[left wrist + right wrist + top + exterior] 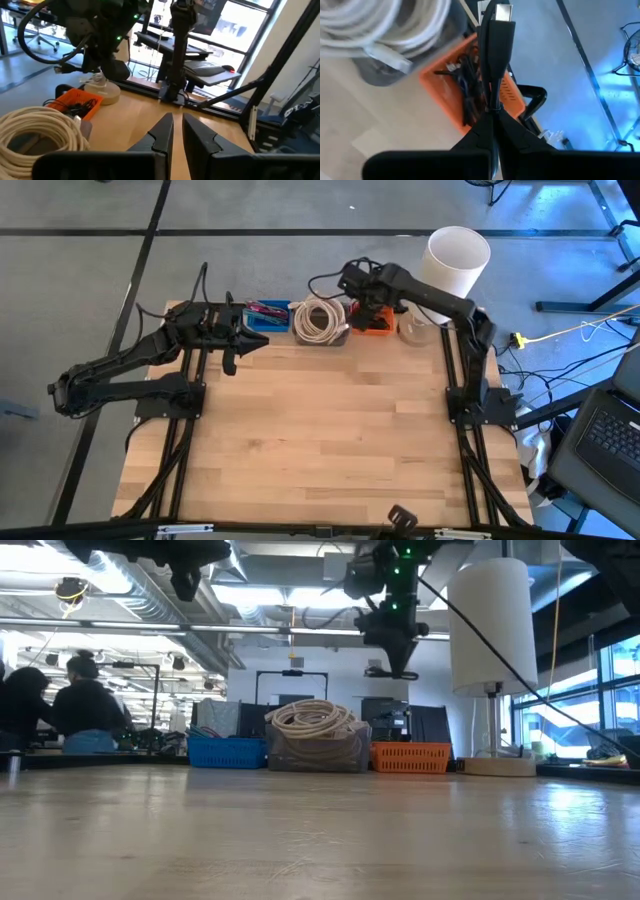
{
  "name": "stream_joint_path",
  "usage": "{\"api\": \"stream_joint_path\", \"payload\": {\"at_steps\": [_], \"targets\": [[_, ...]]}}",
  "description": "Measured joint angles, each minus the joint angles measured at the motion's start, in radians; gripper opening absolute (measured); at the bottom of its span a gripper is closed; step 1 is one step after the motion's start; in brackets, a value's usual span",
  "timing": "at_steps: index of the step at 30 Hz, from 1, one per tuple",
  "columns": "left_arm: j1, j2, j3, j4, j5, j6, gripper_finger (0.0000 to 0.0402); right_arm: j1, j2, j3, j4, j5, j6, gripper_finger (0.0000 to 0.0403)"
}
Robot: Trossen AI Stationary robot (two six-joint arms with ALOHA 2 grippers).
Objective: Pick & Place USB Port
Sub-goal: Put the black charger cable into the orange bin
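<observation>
My right gripper (492, 112) hovers above the orange basket (451, 82) at the far edge and is shut on a black USB cable (497, 45) whose metal plug (503, 12) sticks out beyond the fingers. More black cables lie in the orange basket (375, 323). In the low view the right gripper (398, 658) hangs well above that basket (410, 756). My left gripper (232, 358) is shut and touches nothing; it hovers beside the blue basket (266, 316). Its fingers (165, 132) point over the bare table. My right gripper pinches the black USB cable between its two fingers, on the cord just behind the plug's black body (493, 102). The cable runs along the fingers, with the plug pointing forward past the fingertips. This end is lifted clear above the orange basket.
A grey bin with a coil of white cable (320, 320) stands between the blue and orange baskets. A lamp with a white shade on a round base sits at the far right corner. The wooden table (320, 430) stretches toward the near edge. People sit in the room (85, 705) beyond.
</observation>
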Motion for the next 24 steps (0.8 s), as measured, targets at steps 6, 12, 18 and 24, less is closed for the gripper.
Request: {"api": "stream_joint_path", "payload": {"at_steps": [6,12,18,24], "targets": [[0.0,0.0,0.0,-0.007,0.003,0.025,0.0031,-0.059,0.0,-0.074,0.038,-0.006,-0.063,0.0002],[0.0,0.0,0.0,-0.007,0.003,0.025,0.0031,-0.098,0.0,-0.192,0.138,-0.069,-0.101,0.0002],[0.0,0.0,0.0,-0.007,-0.006,0.017,0.0031,-0.125,0.0,-0.299,0.232,-0.105,-0.133,0.0002],[0.0,0.0,0.0,-0.007,-0.006,0.014,0.0031,-0.149,0.0,-0.389,0.305,-0.111,-0.148,0.0002]]}}
